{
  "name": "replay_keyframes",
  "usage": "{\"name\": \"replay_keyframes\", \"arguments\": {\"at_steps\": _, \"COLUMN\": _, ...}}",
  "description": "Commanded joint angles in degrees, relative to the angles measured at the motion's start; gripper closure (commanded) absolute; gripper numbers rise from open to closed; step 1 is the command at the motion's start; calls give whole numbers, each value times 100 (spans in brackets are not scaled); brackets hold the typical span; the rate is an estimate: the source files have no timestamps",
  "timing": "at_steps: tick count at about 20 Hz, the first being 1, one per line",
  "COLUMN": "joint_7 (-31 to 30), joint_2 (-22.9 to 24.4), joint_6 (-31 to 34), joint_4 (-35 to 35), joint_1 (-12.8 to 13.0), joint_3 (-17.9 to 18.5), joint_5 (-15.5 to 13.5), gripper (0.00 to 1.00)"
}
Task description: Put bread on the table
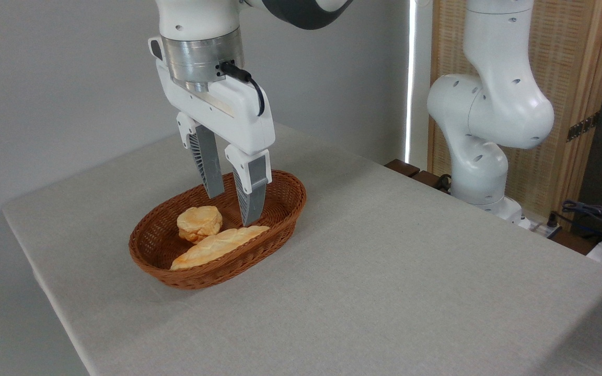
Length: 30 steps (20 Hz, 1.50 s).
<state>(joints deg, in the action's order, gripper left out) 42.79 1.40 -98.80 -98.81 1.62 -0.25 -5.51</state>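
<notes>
The bread (199, 223), a small round golden-orange bun, lies in the left part of a brown oval wicker basket (285, 211). The basket stands on the table (384, 271), which is covered in light grey-beige cloth. My gripper (232, 210) hangs over the basket, just right of and above the bun, pointing down. It is open, with nothing between its grey ribbed fingers (251, 196). The nearer fingertip is seen against the edge of a long braided loaf, and I cannot tell whether it touches.
A long pale braided loaf (217, 247) lies along the basket's front wall, next to the bun. The arm's white base (481, 156) stands at the table's far right edge, before a wooden screen. Cables (593, 214) lie at the far right.
</notes>
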Motion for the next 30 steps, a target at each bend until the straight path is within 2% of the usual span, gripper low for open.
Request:
{"name": "replay_keyframes", "arguments": {"at_steps": 1, "joint_7": 125, "joint_2": 27, "joint_6": 185, "joint_4": 81, "joint_1": 5, "joint_3": 60, "joint_5": -73, "gripper": 0}}
{"name": "replay_keyframes", "arguments": {"at_steps": 13, "joint_7": 125, "joint_2": 27, "joint_6": 361, "joint_4": 81, "joint_1": -4, "joint_3": 69, "joint_5": -73, "gripper": 0}}
{"name": "replay_keyframes", "arguments": {"at_steps": 18, "joint_7": 107, "joint_2": 150, "joint_6": 378, "joint_4": 81, "joint_1": -4, "joint_3": 306, "joint_5": -125, "gripper": 0}}
{"name": "replay_keyframes", "arguments": {"at_steps": 27, "joint_7": 134, "joint_2": 115, "joint_6": 396, "joint_4": 72, "joint_1": 5, "joint_3": 297, "joint_5": -134, "gripper": 0}}
{"name": "replay_keyframes", "arguments": {"at_steps": 30, "joint_7": 405, "joint_2": 98, "joint_6": 396, "joint_4": 72, "joint_1": 5, "joint_3": 297, "joint_5": -134, "gripper": 0}}
